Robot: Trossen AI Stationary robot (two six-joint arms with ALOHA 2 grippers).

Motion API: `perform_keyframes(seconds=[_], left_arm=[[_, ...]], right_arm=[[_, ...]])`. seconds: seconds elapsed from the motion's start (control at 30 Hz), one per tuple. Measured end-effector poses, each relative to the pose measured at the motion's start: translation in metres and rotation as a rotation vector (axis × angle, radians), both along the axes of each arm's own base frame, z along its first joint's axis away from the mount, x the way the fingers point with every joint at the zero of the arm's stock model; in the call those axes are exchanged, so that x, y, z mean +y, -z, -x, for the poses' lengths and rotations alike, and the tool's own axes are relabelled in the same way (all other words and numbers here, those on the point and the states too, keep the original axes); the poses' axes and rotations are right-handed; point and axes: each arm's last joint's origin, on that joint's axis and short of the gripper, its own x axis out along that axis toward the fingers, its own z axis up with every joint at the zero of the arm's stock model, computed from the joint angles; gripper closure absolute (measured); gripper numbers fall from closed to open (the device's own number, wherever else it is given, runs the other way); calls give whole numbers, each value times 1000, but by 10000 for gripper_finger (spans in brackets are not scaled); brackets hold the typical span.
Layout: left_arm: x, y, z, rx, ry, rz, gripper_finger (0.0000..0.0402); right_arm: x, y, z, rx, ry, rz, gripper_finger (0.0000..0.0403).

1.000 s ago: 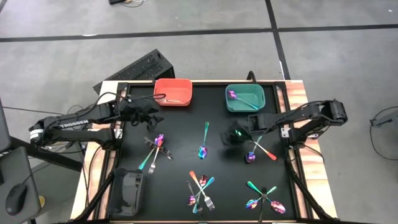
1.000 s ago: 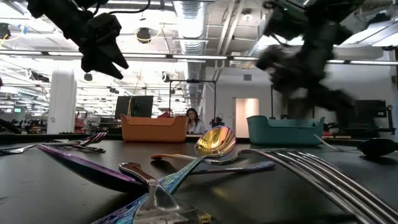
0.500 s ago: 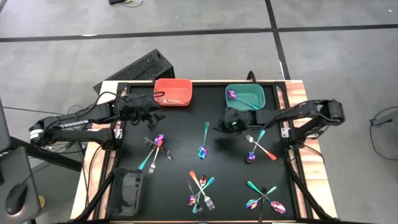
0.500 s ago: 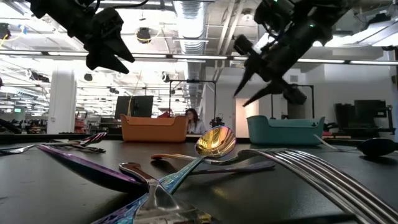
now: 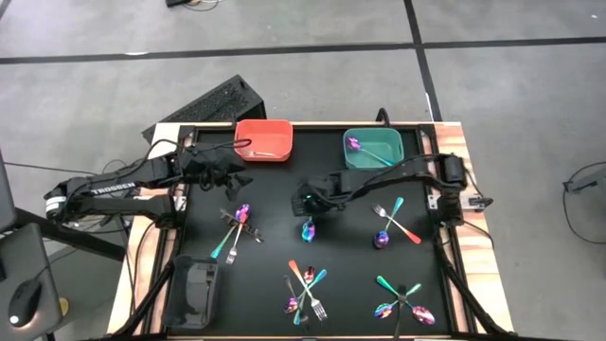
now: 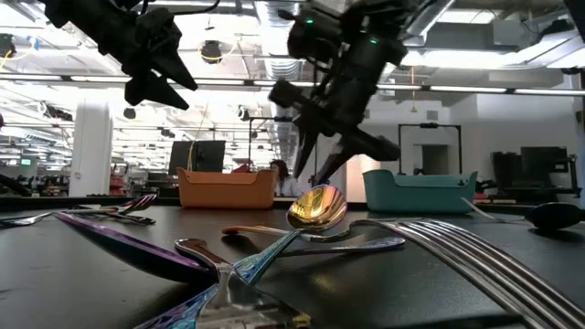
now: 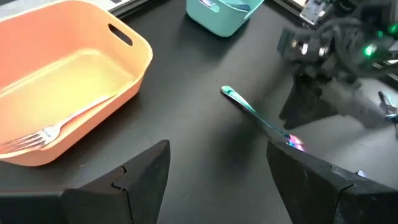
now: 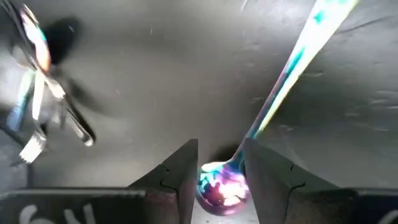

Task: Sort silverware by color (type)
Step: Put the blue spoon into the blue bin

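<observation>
An iridescent teal-and-purple spoon [image 5: 309, 228] lies flat on the black mat near the table's middle. My right gripper [image 5: 308, 203] hovers over it, pointing down. In the right wrist view the gripper [image 8: 221, 152] is open, with one finger on each side of the spoon's neck, just above the bowl [image 8: 221, 188]. The low view shows its fingertips [image 6: 309, 175] above the mat. My left gripper [image 5: 223, 171] hangs open in the air beside the red bin [image 5: 263, 139], which holds a silver fork [image 7: 56, 129].
The teal bin [image 5: 372, 149] at the far edge holds a purple spoon. A black bin [image 5: 194, 289] sits at the near left corner. Crossed piles of silverware lie at the left [image 5: 237, 227], near middle [image 5: 305, 292], near right [image 5: 402, 301] and right [image 5: 393, 223].
My right gripper has swept toward the table's left, from beside the teal bin to above the iridescent spoon in the middle, and has come lower over it. The spoon has stayed where it lay.
</observation>
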Motion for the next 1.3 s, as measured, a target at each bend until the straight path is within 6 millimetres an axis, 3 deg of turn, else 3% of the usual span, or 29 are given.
perform_keyframes(seconds=[0.13, 0.4, 0.7, 1.3], left_arm=[[-1, 1, 0, 8, 4, 10, 145], [-2, 4, 3, 56, 25, 13, 145], [-2, 6, 4, 72, 19, 14, 145], [-1, 6, 4, 82, -23, -13, 145]], right_arm=[[2, 19, -15, 63, -24, -29, 253], [6, 20, -26, 70, -45, -52, 253], [-5, 3, -12, 150, -77, -8, 253], [3, 16, -15, 126, -127, -9, 253]])
